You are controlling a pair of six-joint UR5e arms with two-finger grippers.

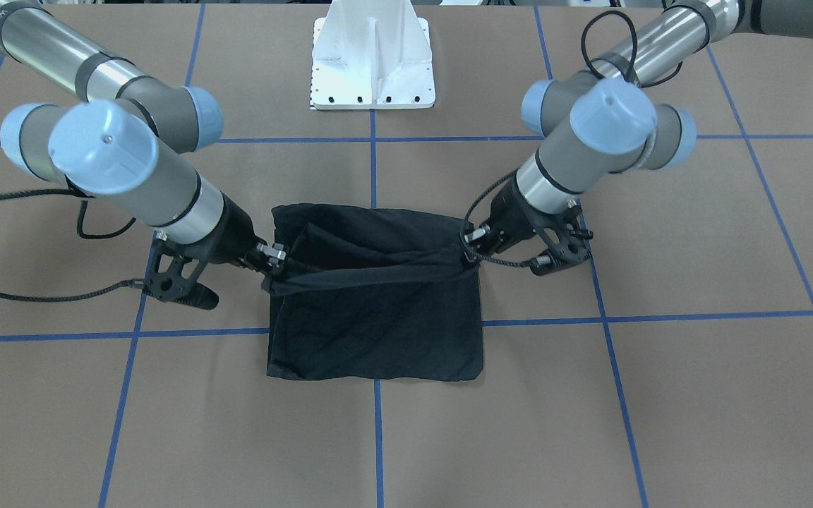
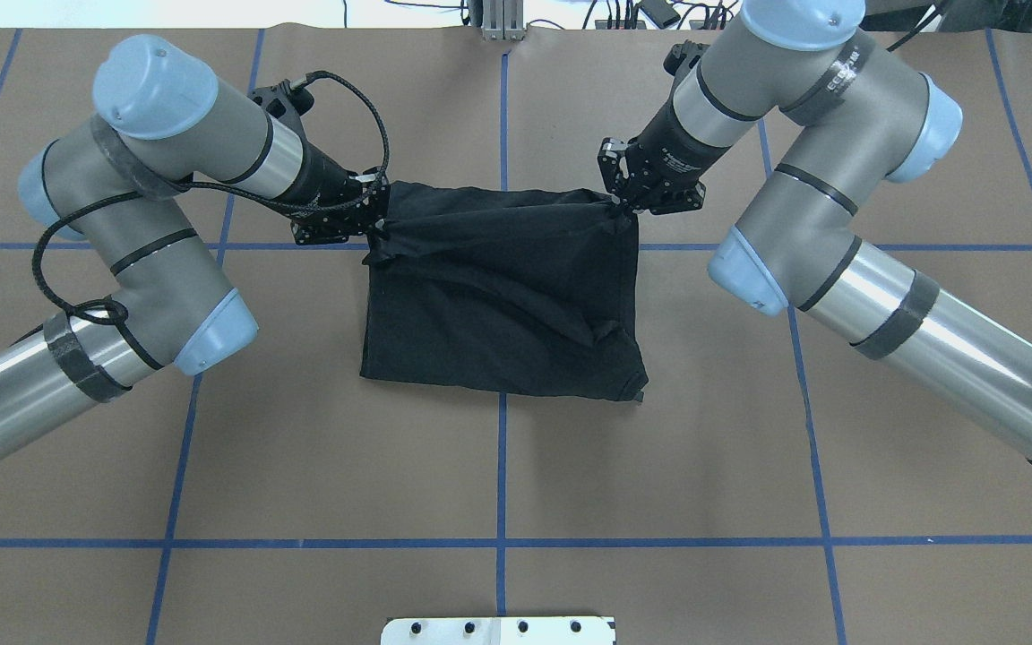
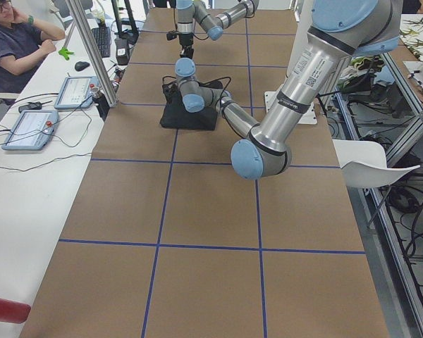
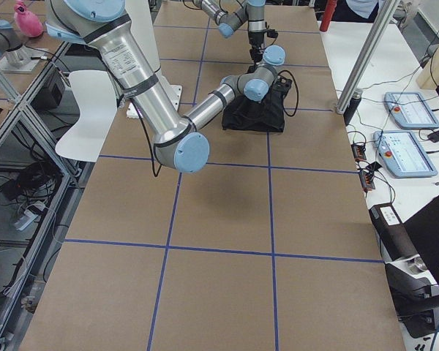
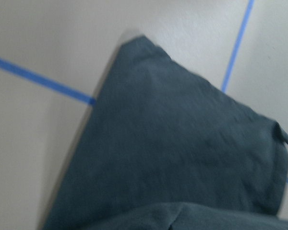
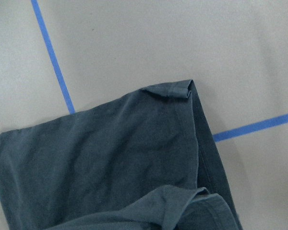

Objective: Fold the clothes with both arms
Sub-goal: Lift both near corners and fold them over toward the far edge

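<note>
Black T-shirt (image 2: pixel 498 296) at centre of table (image 2: pixel 301 448), in rough rectangle, plain side out (print unseen). Left gripper (image 2: pixel 374 226) clamped on one far corner, right gripper (image 2: pixel 621 206) clamped on other; edge raised, taut between them. Judgement: fold-over in hand. Next move calls for equal travel toward near hem, release once edges align. Front-facing view shows raised band clear of lower layer; overhead flattens it. Both wrist views show curled hem corner (image 6: pixel 177 91)

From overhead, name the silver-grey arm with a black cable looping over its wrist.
The left arm: its cable arcs above the wrist; the right arm's wrist shows none.
</note>
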